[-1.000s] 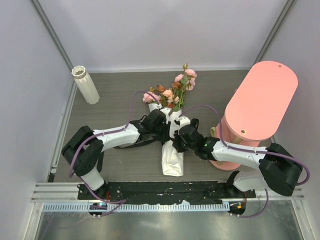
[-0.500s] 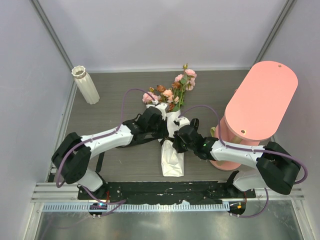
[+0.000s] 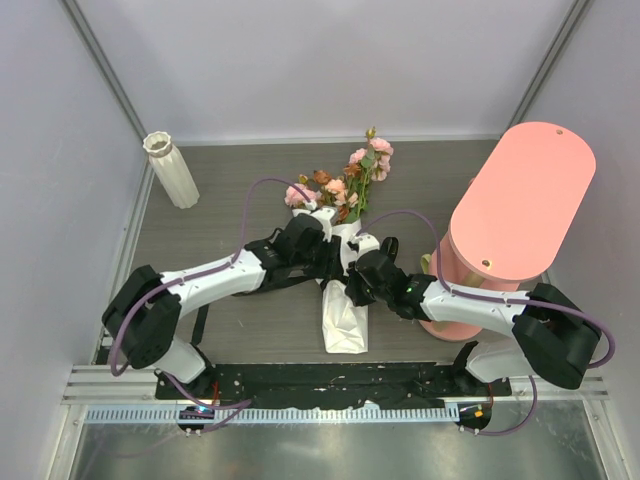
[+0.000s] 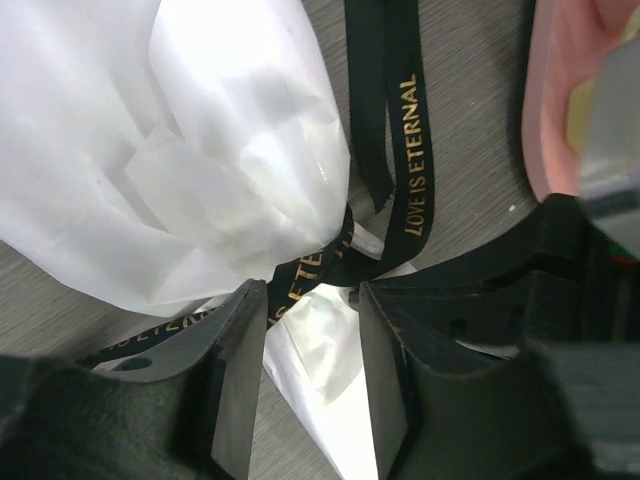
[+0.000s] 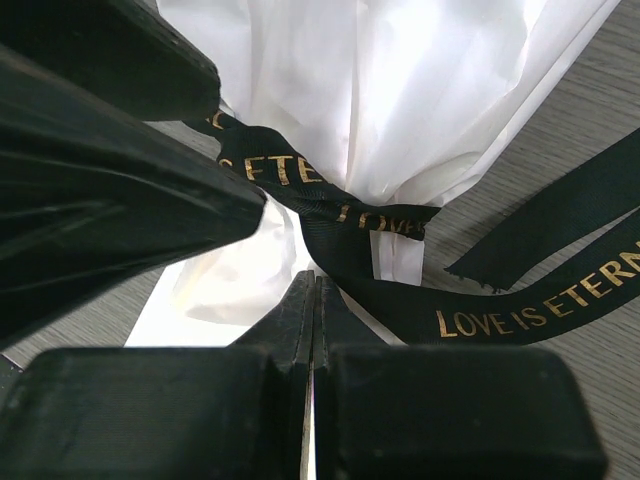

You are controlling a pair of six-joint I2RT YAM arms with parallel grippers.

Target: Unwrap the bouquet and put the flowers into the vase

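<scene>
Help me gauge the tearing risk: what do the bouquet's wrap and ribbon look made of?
Wrap: probably thin, tissue-like paper, white and matte; it creases sharply and light glows through it. Ribbon: seemingly woven fabric, black with a faint sheen and gold printed lettering; one cut end looks ragged.

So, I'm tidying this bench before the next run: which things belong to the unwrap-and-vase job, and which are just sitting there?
Belongs to the job:
bouquet in white paper
flowers
black ribbon tied round it
white ribbed vase

Just lying about:
pink oval stand
</scene>
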